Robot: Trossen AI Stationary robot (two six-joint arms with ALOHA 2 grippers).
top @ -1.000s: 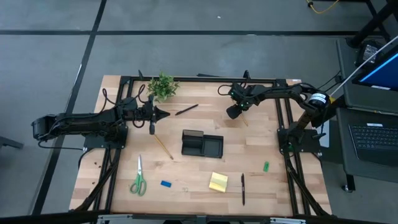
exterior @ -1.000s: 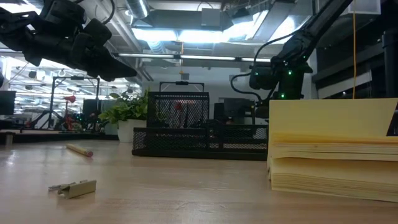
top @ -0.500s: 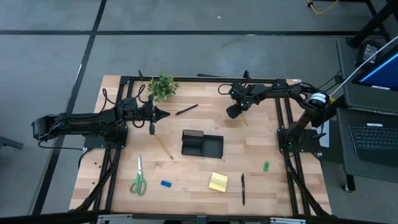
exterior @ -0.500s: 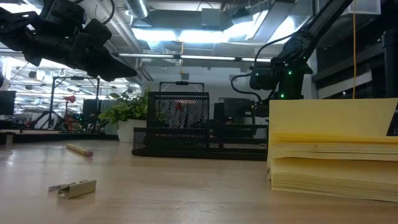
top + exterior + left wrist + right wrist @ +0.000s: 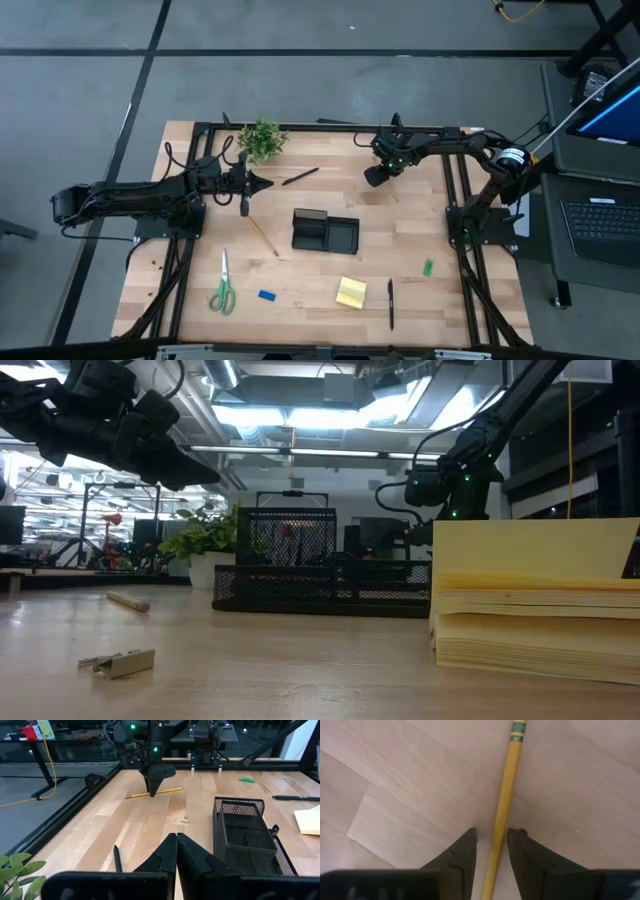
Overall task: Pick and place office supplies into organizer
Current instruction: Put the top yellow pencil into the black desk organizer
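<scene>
organizer (image 5: 324, 232) sits mid wooden table (image 5: 300, 290); right pincer (image 5: 491, 851) straddles pencil (image 5: 504, 805), left pincer (image 5: 176, 851) closed.

A light wooden desk (image 5: 320, 290) bordered by black frame rails (image 5: 320, 127) stands on a grey floor (image 5: 300, 80) crossed by dark lines. To one side sits a dark cart carrying an open laptop (image 5: 603, 222), with a yellow cable (image 5: 518, 12) lying on the floor farther off. Seen level across the desk, the room behind shows bright ceiling lights (image 5: 290, 415), exposed ducts and distant tripods and equipment (image 5: 70, 545)
</scene>
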